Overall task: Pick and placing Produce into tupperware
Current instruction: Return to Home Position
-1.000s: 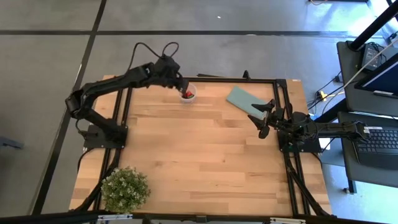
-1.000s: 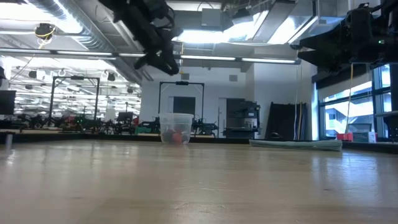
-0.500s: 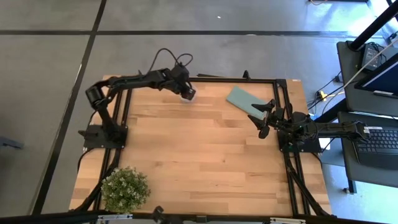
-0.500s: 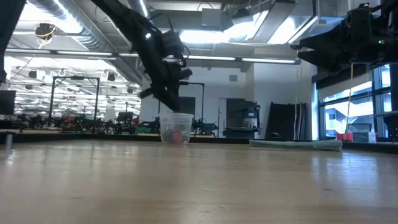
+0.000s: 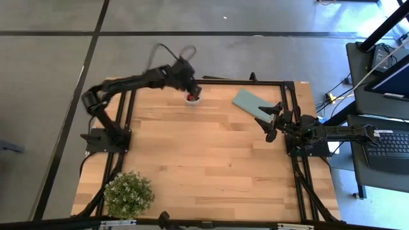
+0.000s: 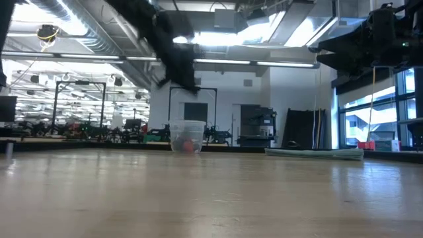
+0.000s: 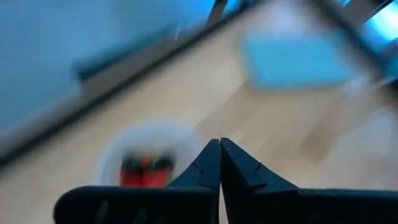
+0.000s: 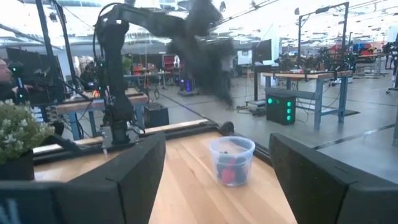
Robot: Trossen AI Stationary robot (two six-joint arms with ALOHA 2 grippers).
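Upper centre, we see the left gripper (image 5: 192, 89) clenched empty above the tupperware (image 5: 197, 99) of red produce (image 5: 191, 98). Mid-right, the right gripper (image 5: 269, 121) waits, released.

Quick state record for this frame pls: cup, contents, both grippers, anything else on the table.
tupperware: upright, at the table's far edge, left of centre
produce: red and dark pieces inside the tupperware
left gripper: shut, nothing held, above the tupperware
right gripper: open, at the table's right edge, away from the tupperware
teal piece: flat on the table, right of the tupperware
potted plant: near left corner
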